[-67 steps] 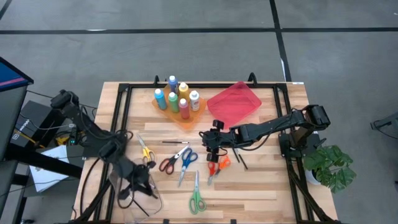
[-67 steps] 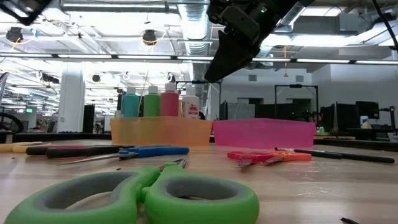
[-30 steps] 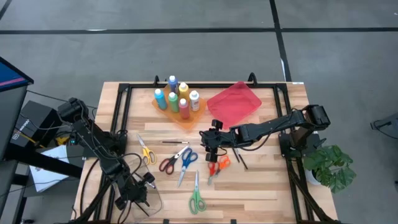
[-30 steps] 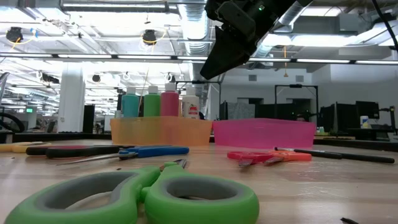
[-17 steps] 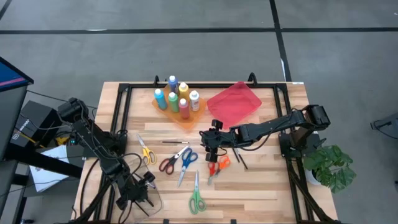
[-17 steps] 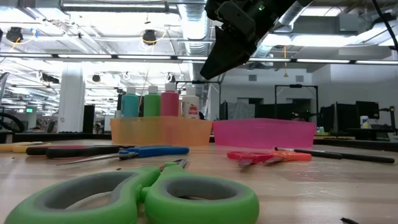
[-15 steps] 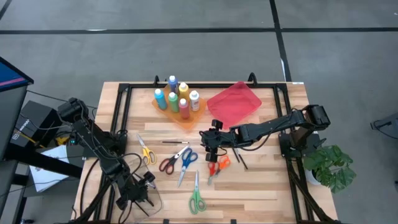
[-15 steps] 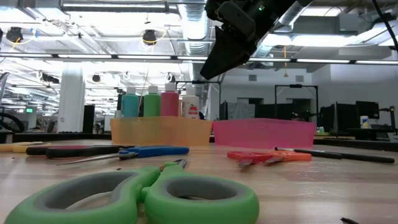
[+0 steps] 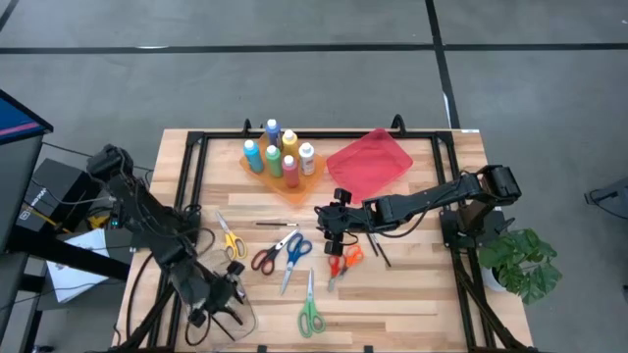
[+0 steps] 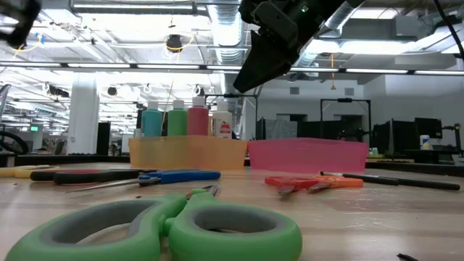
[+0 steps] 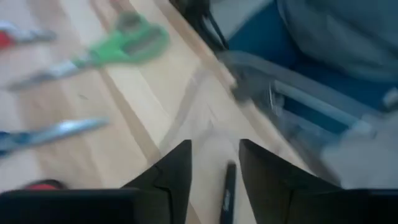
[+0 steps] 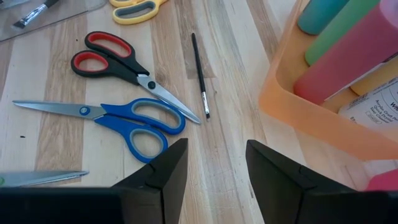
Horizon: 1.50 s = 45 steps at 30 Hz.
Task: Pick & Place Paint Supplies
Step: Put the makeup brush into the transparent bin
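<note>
6 scissors (image 9: 311, 312) | 6 bottles (image 9: 279, 153) | left hand (image 11: 213, 163), right hand (image 12: 216, 160) released

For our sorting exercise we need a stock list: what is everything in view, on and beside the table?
bottles: six, mixed colours, in the orange tray
scissors: six, mid-table: yellow, black-and-red, blue, green, red, orange
brushes: at least five, dark: one below the orange tray, two by the orange scissors, at least two in the clear tray
orange tray: one, far side
red tray: one, empty, right of the orange tray
clear tray: one, near left corner
table: one, wooden
plant: one, green, beside the table's right
left gripper: open, over the clear tray
right gripper: open, above mid-table
</note>
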Motion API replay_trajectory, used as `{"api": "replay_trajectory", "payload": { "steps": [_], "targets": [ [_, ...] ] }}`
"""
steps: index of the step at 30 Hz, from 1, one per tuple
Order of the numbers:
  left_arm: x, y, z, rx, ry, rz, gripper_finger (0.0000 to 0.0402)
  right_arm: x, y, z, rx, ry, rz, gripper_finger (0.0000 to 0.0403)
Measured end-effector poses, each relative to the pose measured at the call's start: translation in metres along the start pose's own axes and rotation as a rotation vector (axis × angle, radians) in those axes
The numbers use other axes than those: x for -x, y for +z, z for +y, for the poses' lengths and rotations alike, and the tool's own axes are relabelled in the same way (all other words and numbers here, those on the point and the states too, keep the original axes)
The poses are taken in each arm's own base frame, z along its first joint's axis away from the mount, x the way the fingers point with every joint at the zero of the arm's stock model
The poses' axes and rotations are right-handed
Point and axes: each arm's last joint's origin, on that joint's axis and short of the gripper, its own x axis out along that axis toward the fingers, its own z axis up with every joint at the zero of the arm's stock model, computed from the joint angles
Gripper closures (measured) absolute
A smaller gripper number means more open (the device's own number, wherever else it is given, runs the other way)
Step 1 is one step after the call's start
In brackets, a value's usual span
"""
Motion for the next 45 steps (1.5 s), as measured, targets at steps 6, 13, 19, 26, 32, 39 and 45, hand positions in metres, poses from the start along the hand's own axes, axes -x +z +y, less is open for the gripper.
{"api": "replay_trajectory", "payload": {
  "steps": [6,13,19,26,32,39,45],
  "targets": [
    [0.048,0.023,0.012,0.064,0.095,-0.272,0.0231,0.0,0.0,0.0,0.0,0.0,0.0,0.0244],
    [0.103,0.046,0.04,-0.02,0.598,-0.599,0.0218,0.0,0.0,0.0,0.0,0.0,0.0,0.0244],
    [0.107,0.037,0.084,0.149,0.867,-0.5,0.0227,0.0,0.0,0.001,0.003,0.003,0.0,0.0244],
    [0.078,0.024,0.14,0.305,0.784,-0.304,0.0229,0.001,-0.001,0.003,0.008,0.007,0.004,0.0244],
    [0.052,0.014,0.187,0.392,0.731,-0.214,0.0229,0.018,0.005,0.008,0.053,0.032,-0.047,0.0244],
    [0.026,-0.003,0.217,0.426,0.723,-0.104,0.0229,0.067,0.017,0.003,0.154,0.059,-0.15,0.0244],
    [0.011,-0.017,0.229,0.461,0.664,-0.023,0.0229,0.138,0.02,-0.019,0.184,0.064,-0.256,0.0248]
  ]
}}
